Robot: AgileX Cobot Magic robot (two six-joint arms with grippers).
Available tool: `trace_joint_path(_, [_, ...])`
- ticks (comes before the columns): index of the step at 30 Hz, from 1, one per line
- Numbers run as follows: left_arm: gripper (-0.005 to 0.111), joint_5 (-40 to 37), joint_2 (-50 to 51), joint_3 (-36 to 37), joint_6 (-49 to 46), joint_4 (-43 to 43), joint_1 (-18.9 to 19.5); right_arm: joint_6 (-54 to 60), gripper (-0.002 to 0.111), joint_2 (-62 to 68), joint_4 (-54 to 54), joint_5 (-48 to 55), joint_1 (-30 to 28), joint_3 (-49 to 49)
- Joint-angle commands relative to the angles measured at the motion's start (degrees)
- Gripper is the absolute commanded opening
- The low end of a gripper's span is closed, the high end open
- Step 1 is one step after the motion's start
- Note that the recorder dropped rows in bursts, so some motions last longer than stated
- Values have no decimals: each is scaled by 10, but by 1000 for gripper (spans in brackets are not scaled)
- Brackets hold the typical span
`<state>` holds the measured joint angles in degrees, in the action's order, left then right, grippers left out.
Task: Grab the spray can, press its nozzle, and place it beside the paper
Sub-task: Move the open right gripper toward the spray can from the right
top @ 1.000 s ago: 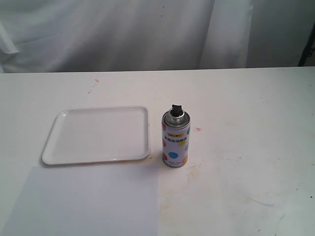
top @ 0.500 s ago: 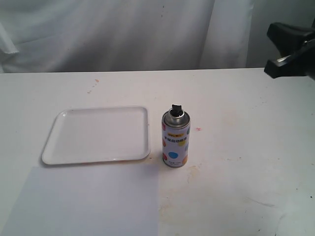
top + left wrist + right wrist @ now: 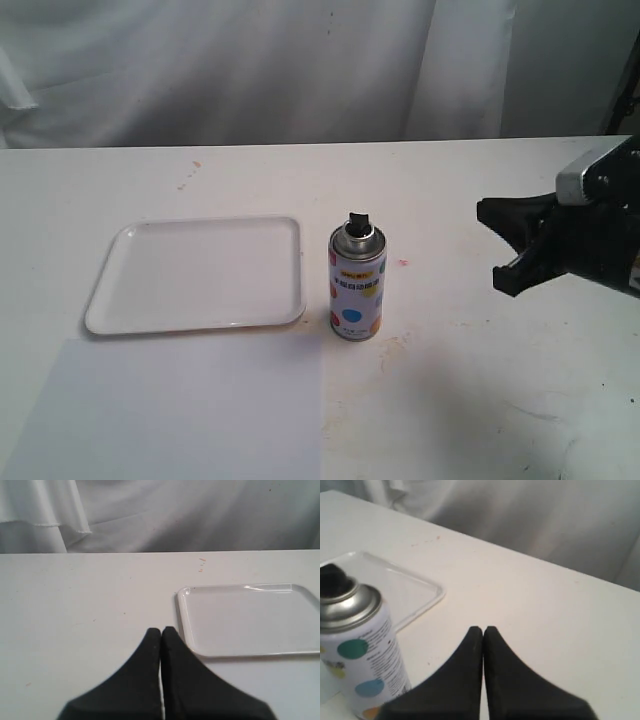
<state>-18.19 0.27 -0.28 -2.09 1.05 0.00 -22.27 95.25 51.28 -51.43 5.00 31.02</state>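
Right gripper [image 3: 483, 629] clenched and empty, spray can [image 3: 362, 645] near its tips: rigid, slick metal, likely light; grab mid-body, below the nozzle [image 3: 332, 580]

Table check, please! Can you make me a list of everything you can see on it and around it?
Surface: white table, a few faint stains.
Job's things: spray can upright beside the tray, black nozzle on top; paper lying flat at the near edge.
Clutter: white tray, nothing in it.
End effectors: left end effector shut, holding nothing; right end effector shut, holding nothing, not touching the can.
Cables: nothing seen.
Surroundings: white cloth backdrop behind the table.
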Motion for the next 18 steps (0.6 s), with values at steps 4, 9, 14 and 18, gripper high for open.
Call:
trace_joint_path(4, [0, 3, -3, 3, 3, 0, 0, 19, 0, 57, 60, 5, -3, -3])
trace_joint_path(9, [0, 3, -3, 3, 1, 0, 0, 51, 0, 118, 135, -59, -3, -3])
trace_joint_path(14, [0, 3, -3, 3, 1, 0, 0, 35, 0, 130, 124, -103, -3, -3])
trace_joint_path(18, [0, 3, -3, 3, 3, 0, 0, -32, 16, 130, 123, -100, -3, 9])
